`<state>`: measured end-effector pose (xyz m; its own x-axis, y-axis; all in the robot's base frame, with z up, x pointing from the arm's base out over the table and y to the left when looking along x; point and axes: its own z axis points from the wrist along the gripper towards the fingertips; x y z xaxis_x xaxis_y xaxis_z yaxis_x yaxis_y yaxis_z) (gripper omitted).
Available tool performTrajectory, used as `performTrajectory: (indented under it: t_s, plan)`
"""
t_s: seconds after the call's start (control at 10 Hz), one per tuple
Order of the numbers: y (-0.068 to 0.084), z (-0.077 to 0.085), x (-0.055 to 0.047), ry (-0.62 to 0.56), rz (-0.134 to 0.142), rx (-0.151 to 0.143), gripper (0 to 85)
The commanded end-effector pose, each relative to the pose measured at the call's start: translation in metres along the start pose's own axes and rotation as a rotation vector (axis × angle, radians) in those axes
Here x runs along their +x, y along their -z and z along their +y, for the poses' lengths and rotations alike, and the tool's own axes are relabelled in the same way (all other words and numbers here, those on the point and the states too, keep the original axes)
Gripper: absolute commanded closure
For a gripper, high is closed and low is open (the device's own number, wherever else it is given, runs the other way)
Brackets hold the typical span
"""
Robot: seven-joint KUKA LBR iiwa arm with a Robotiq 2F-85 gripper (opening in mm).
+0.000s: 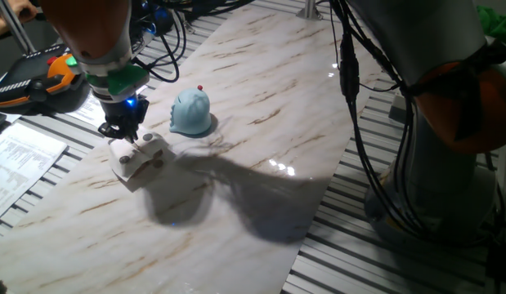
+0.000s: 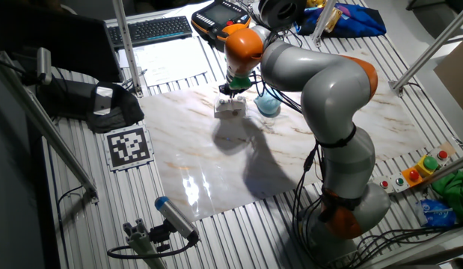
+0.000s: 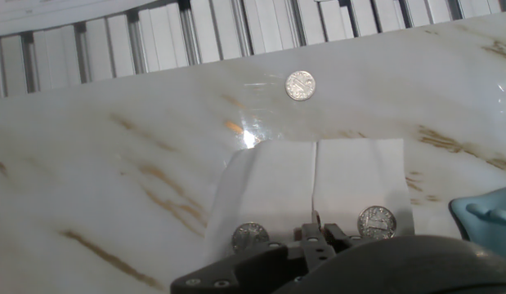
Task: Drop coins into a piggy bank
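Hovering over the white block [image 1: 138, 159] to lift coins [image 3: 377, 221] — gripper [image 1: 124, 133] fingers narrow, grip unclear — piggy bank [image 1: 191, 113] waits right.

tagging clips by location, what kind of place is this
Probably a robotics lab: a marble-look board on a slatted metal bench, a printed marker tag, a teach pendant and a keyboard nearby.

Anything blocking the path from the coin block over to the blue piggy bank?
Nothing visible. The tool sits over the off-white block; the piggy bank stands apart beside it, with only bare marble tabletop between them. One loose coin lies off that line.
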<state>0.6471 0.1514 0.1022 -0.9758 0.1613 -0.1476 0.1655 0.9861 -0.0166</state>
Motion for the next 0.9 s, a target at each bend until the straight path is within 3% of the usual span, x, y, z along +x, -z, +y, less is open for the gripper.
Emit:
performTrajectory:
  t_s: [0.0, 0.1, 0.2, 0.6, 0.7, 0.8]
  plan:
    - [-0.0015, -0.0001, 0.0002, -0.002, 0.0, 0.001, 85.0]
    - [-0.0032, -0.0004, 0.0002, -0.003, -0.002, 0.004, 85.0]
    - [-0.0041, -0.0003, 0.0001, -0.007, -0.002, 0.006, 68.0]
    - [-0.0081, -0.0005, 0.0008, -0.027, -0.006, 0.007, 68.0]
    - [-0.0082, -0.0007, 0.001, -0.034, -0.009, 0.009, 51.0]
    - [-0.0083, -0.0008, 0.001, -0.037, -0.011, 0.01, 51.0]
